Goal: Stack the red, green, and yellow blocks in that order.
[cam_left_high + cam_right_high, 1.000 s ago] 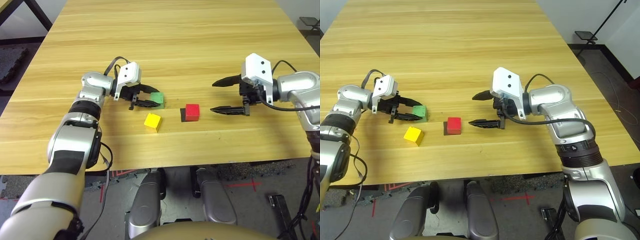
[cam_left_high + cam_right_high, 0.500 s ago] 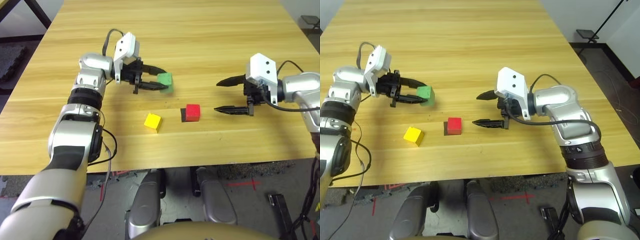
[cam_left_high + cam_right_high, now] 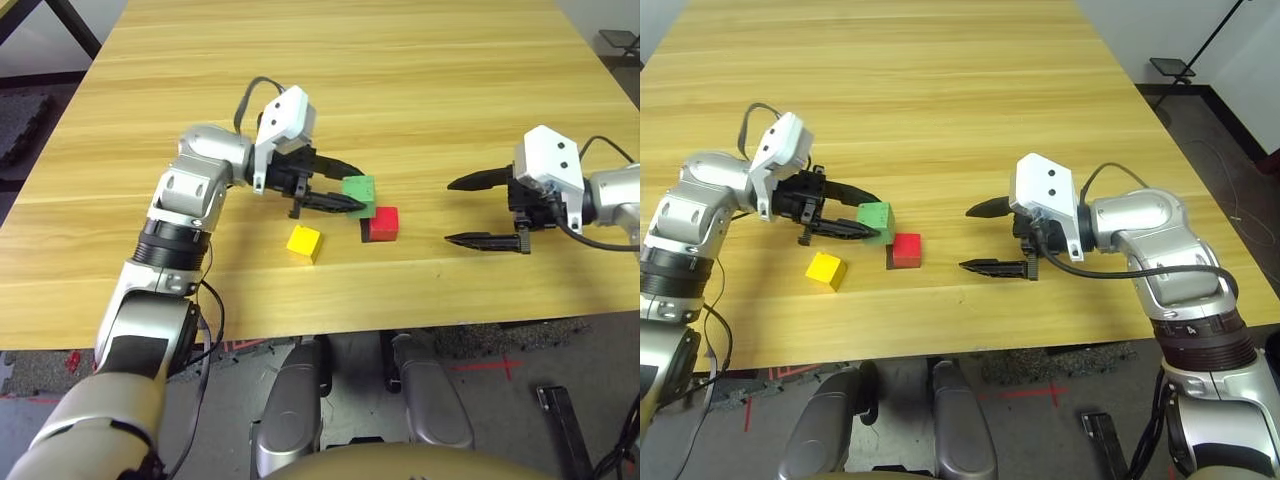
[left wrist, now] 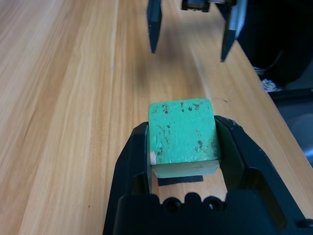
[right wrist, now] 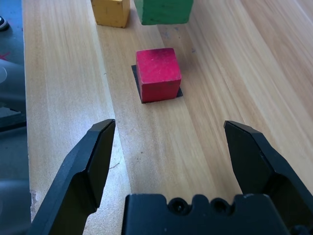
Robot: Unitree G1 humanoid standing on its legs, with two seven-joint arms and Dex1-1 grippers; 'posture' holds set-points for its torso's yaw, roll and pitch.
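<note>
No text, label, brand, number or sign can be read on anything here.

The red block [image 3: 384, 222] sits on a flat square patch [image 5: 138, 83] on the counter [image 3: 400, 90], with the yellow block [image 3: 305, 243] to its left. The green block [image 3: 359, 193], held in the left gripper [image 3: 340, 188], hangs just behind and left of the red block. The right gripper [image 3: 465, 211] stands well to the right.

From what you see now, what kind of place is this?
Probably a robotics lab or test room: a plain wooden table bearing only coloured blocks, red tape marks on the grey floor, and a black stand nearby.
</note>
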